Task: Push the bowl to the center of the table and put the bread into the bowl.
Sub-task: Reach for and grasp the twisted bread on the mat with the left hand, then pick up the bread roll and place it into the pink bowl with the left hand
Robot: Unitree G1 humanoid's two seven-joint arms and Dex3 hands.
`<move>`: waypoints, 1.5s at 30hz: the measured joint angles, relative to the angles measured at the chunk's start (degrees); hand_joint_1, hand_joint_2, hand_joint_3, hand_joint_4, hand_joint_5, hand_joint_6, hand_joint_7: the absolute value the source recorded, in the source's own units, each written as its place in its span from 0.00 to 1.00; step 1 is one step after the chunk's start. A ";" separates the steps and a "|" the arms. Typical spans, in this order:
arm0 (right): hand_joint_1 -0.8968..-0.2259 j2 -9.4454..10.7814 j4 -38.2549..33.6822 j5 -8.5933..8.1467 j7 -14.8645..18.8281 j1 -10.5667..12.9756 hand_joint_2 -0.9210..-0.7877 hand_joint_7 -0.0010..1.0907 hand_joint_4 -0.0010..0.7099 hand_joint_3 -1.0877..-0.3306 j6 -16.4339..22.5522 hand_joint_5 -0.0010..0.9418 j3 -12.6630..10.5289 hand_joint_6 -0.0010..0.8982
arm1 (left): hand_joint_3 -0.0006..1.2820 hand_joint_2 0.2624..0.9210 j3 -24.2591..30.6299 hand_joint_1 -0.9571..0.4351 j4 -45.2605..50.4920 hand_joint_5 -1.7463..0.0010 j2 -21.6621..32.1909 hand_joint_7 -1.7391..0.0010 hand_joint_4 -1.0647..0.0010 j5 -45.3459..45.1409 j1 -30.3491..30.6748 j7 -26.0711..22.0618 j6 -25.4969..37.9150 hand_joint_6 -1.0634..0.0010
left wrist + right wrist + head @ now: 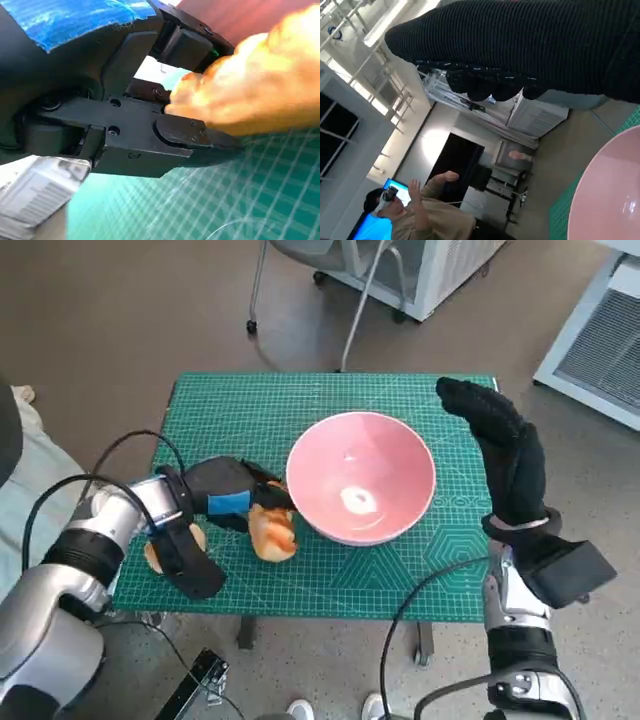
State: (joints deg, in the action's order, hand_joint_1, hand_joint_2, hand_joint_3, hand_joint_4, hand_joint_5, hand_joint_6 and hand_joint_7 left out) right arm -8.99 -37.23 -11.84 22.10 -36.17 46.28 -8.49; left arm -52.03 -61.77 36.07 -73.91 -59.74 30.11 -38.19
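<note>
- The bread (273, 531) lies on the green mat (400, 580), left of centre in the head view, just beside the pink bowl (361, 476), which already sits near the middle of the table.
- The left hand (226, 494) closes its fingers (182, 134) around the bread's near end; the left wrist view shows the crust pressed between them.
- The bread looks light and soft, so a hard squeeze would likely dent it; a grip across its middle seems safest.
- The bowl looks stiff, smooth and likely slippery, better pushed by its rim.
- The right hand (505, 448) is raised at the right of the head view, fingers straight, holding nothing.
- Only the right wrist view shows a person (415, 215) with hands raised in its lower left; the head view alone shows the whole layout.
</note>
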 measured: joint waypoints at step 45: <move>0.73 0.07 -1.56 -1.44 1.75 -1.69 0.17 0.80 0.66 0.64 -0.84 0.01 -0.17 0.16 | 0.00 0.97 16.67 0.69 9.57 0.44 12.32 0.37 0.32 16.62 -3.49 -3.65 -3.90 0.22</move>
State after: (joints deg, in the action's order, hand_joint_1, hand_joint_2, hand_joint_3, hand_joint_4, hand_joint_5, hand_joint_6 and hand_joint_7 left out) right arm -8.92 -38.80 -13.28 23.85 -37.86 45.44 -8.66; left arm -35.35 -52.20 48.39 -57.29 -63.23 26.45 -42.09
